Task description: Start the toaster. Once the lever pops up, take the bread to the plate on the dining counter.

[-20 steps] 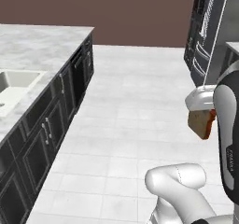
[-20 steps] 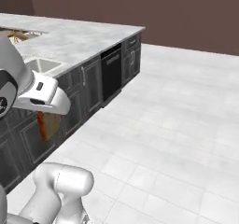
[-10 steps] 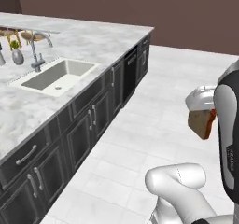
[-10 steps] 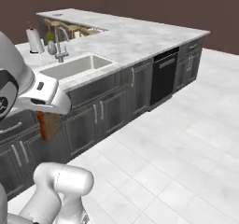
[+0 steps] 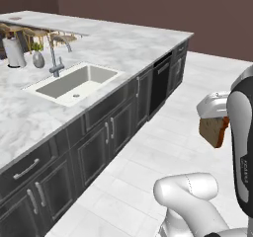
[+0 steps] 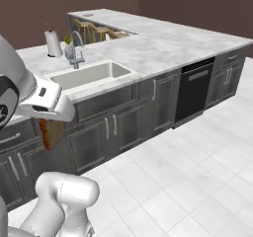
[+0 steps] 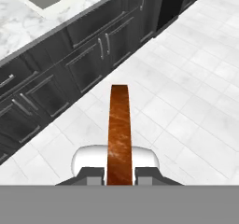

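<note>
The base has swung since a moment ago, so the sink [image 5: 74,80] and faucet [image 5: 55,58] now sit nearer centre. The gripper [image 7: 119,174] stays clamped on the bread [image 7: 119,132], held edge-on above open white floor [image 6: 197,181], well apart from the dark cabinets [image 7: 84,55].

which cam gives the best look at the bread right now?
Left base view: the bread shows its tan face and darker crust, hanging below the gripper beside the arm. Right base view shows a shadowed part under the hand. Hand view shows it edge-on, a narrow brown strip between the jaws.
</note>
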